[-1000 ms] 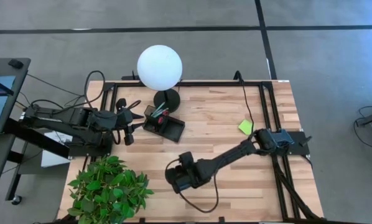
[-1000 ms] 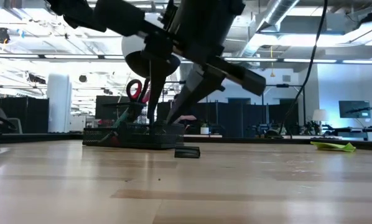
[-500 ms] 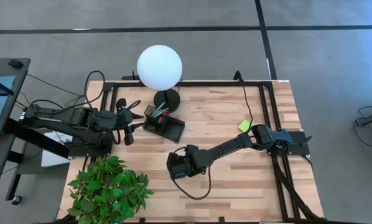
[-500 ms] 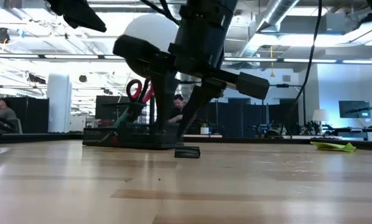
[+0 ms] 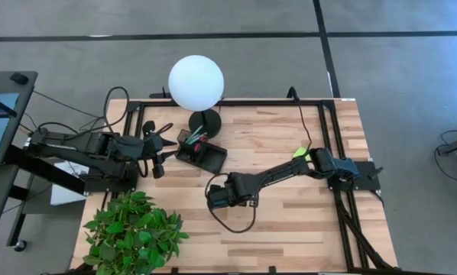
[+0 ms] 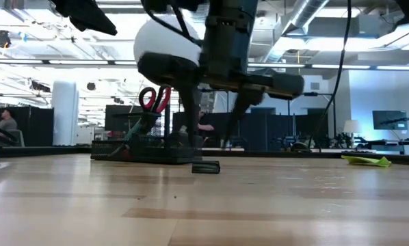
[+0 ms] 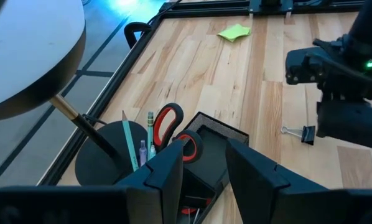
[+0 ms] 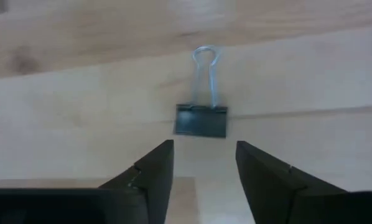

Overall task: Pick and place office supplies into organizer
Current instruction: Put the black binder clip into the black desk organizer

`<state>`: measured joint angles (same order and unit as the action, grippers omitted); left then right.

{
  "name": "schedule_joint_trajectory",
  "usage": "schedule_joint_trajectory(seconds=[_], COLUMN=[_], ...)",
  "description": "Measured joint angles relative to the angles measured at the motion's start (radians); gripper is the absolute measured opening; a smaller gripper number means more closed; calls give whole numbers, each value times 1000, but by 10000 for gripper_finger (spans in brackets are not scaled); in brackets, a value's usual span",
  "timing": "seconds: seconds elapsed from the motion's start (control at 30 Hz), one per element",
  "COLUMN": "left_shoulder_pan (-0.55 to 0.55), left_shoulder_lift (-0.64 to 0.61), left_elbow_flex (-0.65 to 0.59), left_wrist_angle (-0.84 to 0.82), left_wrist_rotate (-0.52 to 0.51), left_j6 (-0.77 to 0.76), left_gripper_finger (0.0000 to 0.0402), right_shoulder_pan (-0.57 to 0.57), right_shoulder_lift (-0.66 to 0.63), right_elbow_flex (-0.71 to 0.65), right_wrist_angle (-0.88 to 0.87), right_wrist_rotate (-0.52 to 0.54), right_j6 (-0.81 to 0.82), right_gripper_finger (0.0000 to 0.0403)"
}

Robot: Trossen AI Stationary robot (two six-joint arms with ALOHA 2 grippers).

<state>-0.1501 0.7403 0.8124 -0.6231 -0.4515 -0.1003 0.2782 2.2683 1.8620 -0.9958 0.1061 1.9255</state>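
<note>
A small black binder clip (image 8: 201, 119) with wire handles lies flat on the wooden table (image 5: 290, 221), also seen in the low view (image 6: 206, 167) and the left wrist view (image 7: 304, 133). My right gripper (image 8: 204, 167) hovers just above it, pointing down, open, with the clip just ahead of its fingertips (image 6: 211, 142). The black organizer (image 5: 203, 155) holds red-handled scissors (image 7: 173, 124) and pens (image 7: 142, 146) standing upright. A lime-green sticky-note pad (image 7: 234, 31) lies on the table's right part. My left gripper (image 7: 204, 177) waits open, raised left of the organizer.
A lamp with a white globe (image 5: 196, 82) and a round black base (image 5: 207, 122) stands just behind the organizer. A green potted plant (image 5: 133, 229) fills the near left corner. A black metal frame (image 5: 328, 137) runs along the table's right and far sides.
My right gripper has moved toward the table's far edge, toward the organizer, and now stands over the clip. Its wrist has rolled, so the fingers face differently, and they stand wider apart than before. The clip has not moved.
</note>
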Motion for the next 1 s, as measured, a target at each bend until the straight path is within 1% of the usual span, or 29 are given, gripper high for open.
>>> schedule_joint_trajectory(seconds=[0.07, 0.17, 0.4, 0.53, 0.6, 0.73, 1.0], left_shoulder_pan=[0, 0, 0, 0, 0, 0, 0], left_shoulder_lift=[0, 0, 0, 0, 0, 0, 0], left_elbow_flex=[0, 0, 0, 0, 0, 0, 0], left_wrist_angle=[0, 0, 0, 0, 0, 0, 0], left_wrist_rotate=[0, 0, 0, 0, 0, 0, 0], left_j6=[0, 0, 0, 0, 0, 0, 0], left_gripper_finger=[118, 118, 118, 118, 118, 118, 118], right_shoulder_pan=[-1, 1, 0, 7, 9, 5, -9], right_shoulder_lift=[-2, -8, -7, -7, -7, -7, -7], right_elbow_flex=[-2, -1, -1, -1, -1, -1, -1], right_wrist_angle=[-11, -2, -3, -3, -3, -15, -11], right_wrist_rotate=[0, 0, -3, -18, -20, -22, -11], right_j6=[-12, -9, -50, -60, -55, 23, 11], right_gripper_finger=[175, 180, 157, 157, 161, 171, 211])
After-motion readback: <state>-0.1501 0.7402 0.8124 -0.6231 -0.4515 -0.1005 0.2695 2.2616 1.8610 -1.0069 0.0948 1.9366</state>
